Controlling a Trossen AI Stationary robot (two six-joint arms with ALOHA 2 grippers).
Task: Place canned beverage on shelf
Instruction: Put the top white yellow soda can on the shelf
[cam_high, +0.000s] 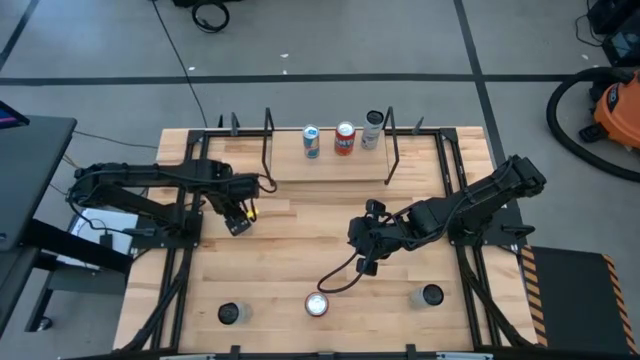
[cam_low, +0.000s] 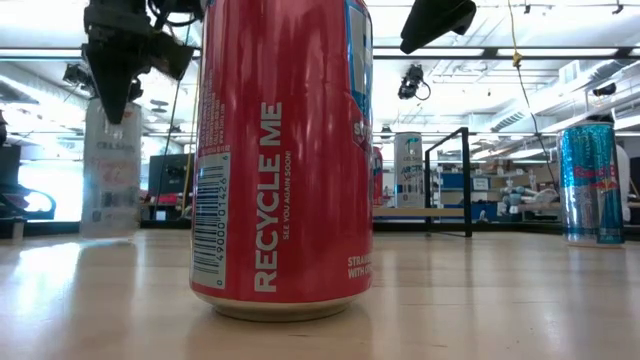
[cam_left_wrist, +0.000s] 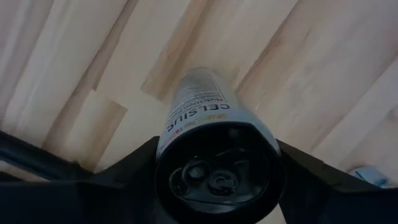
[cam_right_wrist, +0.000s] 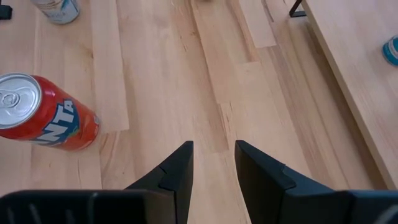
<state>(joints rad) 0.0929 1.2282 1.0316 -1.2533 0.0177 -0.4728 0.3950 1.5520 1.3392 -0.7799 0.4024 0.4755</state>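
Note:
My left gripper is over the table's left middle, shut on a white Celsius can with a black top. My right gripper is open and empty over the table's middle; its fingers stand apart above bare planks. The shelf, a light-wood board between black rod uprights, stands at the far edge. On it stand a blue-white can, a red can and a white can. A pale can shows below a dark gripper in the low view; whether it is the held one, I cannot tell. My left gripper pinches the Celsius can between its two fingers, on opposite sides of the upper wall just below the black top. The fingers come from above, pointing down. The can is upright below them; whether its base is clear of the table, I cannot tell.
Near the front edge stand a dark-topped can, a red Fanta can, which also shows in the right wrist view, and another dark-topped can. The red can fills the low view's middle, and a blue Red Bull can stands at its right. A black cable loops near the right gripper.

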